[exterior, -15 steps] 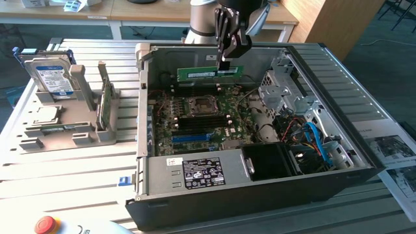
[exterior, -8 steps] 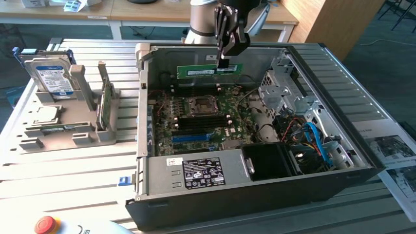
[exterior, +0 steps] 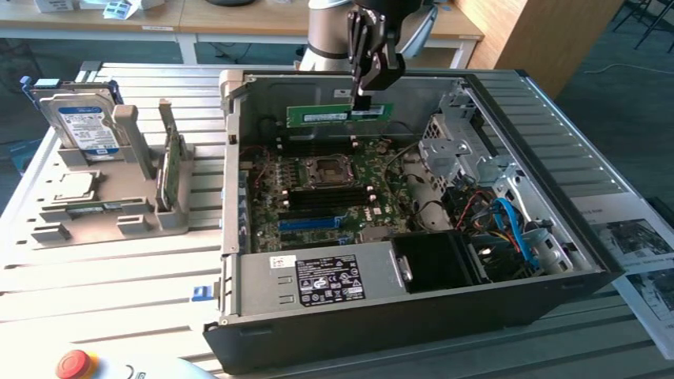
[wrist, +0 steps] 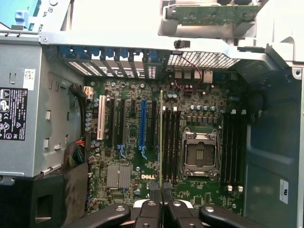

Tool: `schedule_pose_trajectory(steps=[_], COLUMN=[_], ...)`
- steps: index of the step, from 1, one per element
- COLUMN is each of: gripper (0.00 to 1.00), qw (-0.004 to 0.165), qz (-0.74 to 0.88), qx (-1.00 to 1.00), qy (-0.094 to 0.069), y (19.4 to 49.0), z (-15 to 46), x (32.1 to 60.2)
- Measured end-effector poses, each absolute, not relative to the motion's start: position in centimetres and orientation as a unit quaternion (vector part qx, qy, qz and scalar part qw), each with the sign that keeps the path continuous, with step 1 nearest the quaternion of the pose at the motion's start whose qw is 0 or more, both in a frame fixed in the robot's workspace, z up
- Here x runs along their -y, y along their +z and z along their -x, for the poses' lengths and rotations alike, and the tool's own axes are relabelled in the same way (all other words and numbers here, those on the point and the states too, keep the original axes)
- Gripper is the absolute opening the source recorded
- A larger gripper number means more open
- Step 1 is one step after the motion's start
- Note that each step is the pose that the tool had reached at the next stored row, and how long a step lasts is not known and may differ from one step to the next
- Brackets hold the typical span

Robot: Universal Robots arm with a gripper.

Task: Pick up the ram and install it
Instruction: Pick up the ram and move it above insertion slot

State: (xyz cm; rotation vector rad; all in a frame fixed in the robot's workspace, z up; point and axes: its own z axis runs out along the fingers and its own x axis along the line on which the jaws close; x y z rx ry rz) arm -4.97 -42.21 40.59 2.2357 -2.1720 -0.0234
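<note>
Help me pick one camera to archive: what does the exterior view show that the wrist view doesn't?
Exterior view: the hard drive in its grey holder, the red button, and the memory stick seen sticker-side, gripped by the tool above the open case.
Wrist view: the white slot and the memory stick edge-on.
Both: the processor socket and the labelled power supply.

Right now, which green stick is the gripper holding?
The green stick with the white sticker, up over the open computer; the other stick stands in the grey rack.
</note>
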Motion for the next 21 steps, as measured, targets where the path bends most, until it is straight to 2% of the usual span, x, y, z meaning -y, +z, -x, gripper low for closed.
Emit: schedule_pose_trajectory(steps=[21], gripper=[0.12], qw=[0.014], qz=[-0.712], qx=[0.702], qy=[-0.01], y=[40.54], z=[4.78], x=[41.71])
